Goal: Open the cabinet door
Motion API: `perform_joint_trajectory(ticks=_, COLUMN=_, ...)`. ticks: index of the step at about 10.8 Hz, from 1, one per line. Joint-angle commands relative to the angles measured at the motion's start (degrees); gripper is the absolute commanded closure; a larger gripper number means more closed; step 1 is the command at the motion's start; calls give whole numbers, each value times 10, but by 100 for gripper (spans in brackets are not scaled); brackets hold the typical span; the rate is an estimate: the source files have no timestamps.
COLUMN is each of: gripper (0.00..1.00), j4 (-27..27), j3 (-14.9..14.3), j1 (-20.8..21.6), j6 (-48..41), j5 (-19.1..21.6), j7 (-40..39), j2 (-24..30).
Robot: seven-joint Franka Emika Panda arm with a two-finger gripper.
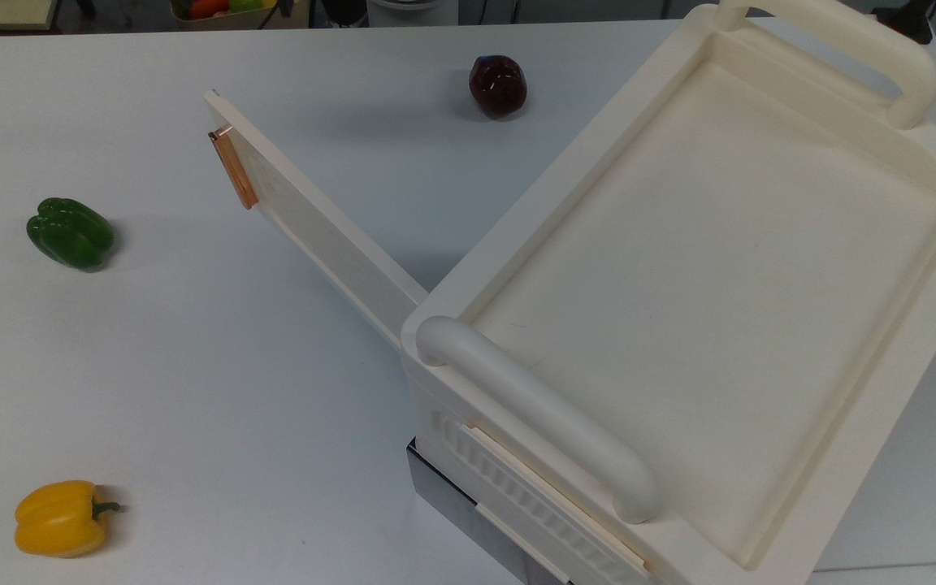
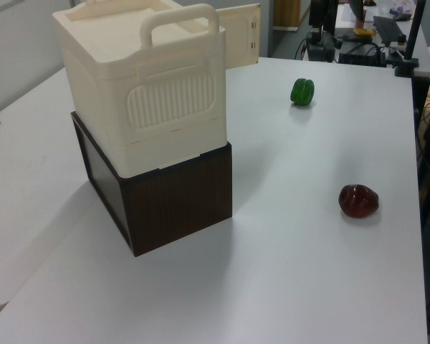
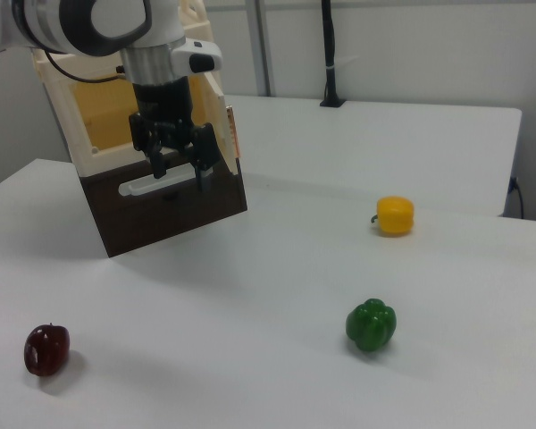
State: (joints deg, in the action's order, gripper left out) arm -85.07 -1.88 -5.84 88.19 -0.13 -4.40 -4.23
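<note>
cabinet door [image 3: 221, 114] clear of arm, cabinet [image 1: 720, 284] cropped right

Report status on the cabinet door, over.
Pincer open, holding nothing, in front of the cabinet in the right view. Cabinet door swung wide open, copper handle free. Nothing in the way; three peppers lie apart on the table.

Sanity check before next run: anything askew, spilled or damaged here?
Nothing stands out. The door is swung wide open and looks intact. The cabinet sits squarely on its dark base. The three peppers, green, yellow and dark red, lie apart on the table, no spill.
</note>
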Motion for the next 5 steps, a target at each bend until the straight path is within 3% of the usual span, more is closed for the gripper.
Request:
perform_joint_trajectory(ticks=1, gripper=0, j4=-7, j3=0, j1=12, j6=-14, j5=-8, j7=11, j2=7)
perform_joint_trajectory(ticks=5, gripper=0, j4=-6, j3=-4, j1=12, j6=-14, j5=-7, j7=11, j2=8)
